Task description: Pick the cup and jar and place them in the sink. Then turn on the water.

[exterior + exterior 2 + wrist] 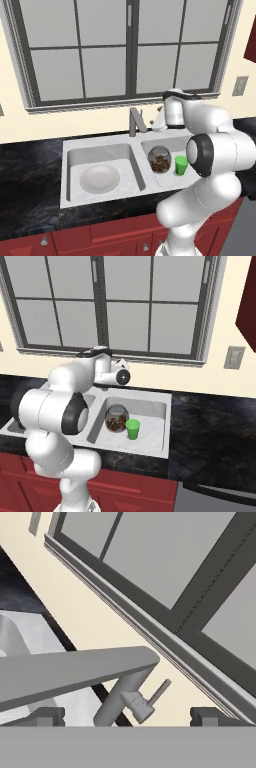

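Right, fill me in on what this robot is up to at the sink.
The jar and the green cup already sit side by side in the right basin of the sink; a white dish lies in the left basin. The arm has its end effector open and empty, up by the faucet, with the small lever at the faucet's base just ahead of its fingertips. No water is running yet, so turning it on looks like the remaining step.

a home kitchen, it seems: a double-basin sink [70, 150] with faucet [135, 121] set in a dark stone counter [25, 170], red cabinets [75, 240] below, a window [125, 45] above.
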